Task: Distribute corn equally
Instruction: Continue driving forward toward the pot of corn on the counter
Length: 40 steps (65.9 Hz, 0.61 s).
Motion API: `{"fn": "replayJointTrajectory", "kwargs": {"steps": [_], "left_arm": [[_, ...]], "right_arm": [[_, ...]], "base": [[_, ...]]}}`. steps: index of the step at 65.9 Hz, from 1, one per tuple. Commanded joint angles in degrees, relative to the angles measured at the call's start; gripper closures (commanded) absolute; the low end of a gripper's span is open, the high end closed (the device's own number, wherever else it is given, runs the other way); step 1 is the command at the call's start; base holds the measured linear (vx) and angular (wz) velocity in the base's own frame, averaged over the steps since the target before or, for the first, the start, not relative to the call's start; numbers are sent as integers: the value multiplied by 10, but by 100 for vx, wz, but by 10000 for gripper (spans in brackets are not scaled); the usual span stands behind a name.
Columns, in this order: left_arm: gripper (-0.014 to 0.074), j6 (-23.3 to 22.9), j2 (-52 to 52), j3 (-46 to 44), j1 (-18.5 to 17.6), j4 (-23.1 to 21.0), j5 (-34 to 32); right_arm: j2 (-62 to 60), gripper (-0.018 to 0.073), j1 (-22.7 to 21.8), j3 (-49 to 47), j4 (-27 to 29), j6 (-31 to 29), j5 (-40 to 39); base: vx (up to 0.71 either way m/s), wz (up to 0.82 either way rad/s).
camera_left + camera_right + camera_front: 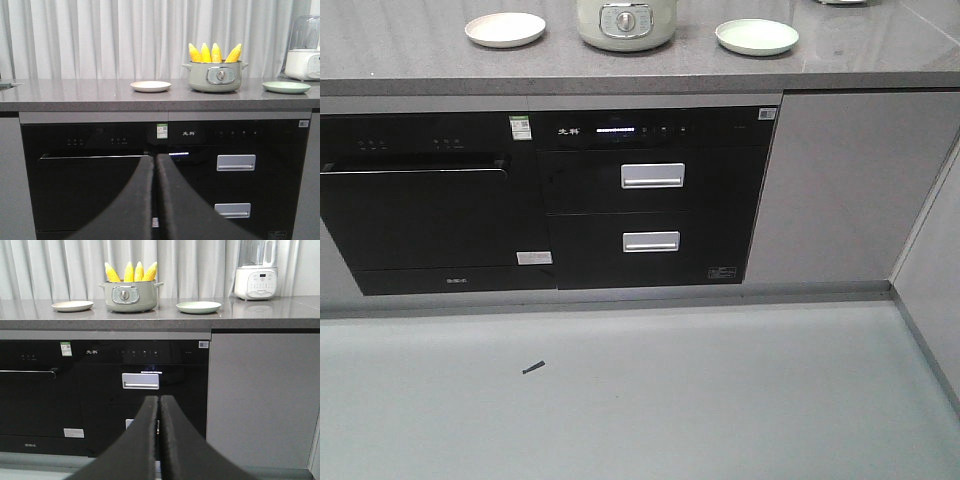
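On the counter (75, 92), at centre, a pot (216, 77) is seen w/ all four corn (215, 53) cobs stood upright in it, tips up, bunched together. A beige plate (150, 86) is set to the pot's left and a green plate (286, 87) to its right, each apart from the pot; nothing is seen on either. No cob has been dealt out yet, so the task is judged to be at its start, w/ the approach not begun.

L gripper (154, 162) is held low in front of the black cabinets (90, 180), slightly above counter level. Its jaws are pressed together w/ no gap, nothing btwn them. R gripper (159, 401) is held likewise, jaws closed tight and empty, facing the drawers (140, 381).

Next move, as judged: an arm must be moved forward over the counter, jaws parted, and brought down over the pot so one cob can be taken near its tip. Cobs are packed close, so a neighbour could be nudged; a grip from above on an outer cob is prob. safest. Two cobs per plate are called for.
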Motion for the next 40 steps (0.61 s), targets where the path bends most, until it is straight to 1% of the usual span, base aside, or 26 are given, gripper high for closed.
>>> {"fn": "replayJointTrajectory", "kwargs": {"steps": [1,40], "left_arm": [[603,-5,-9,8,1,-5,-44],[603,-5,-9,8,1,-5,-44]], "right_arm": [[0,560,-4,7,-5,-1,-42],[0,560,-4,7,-5,-1,-42]], "base": [[6,-1],[7,-1]]}}
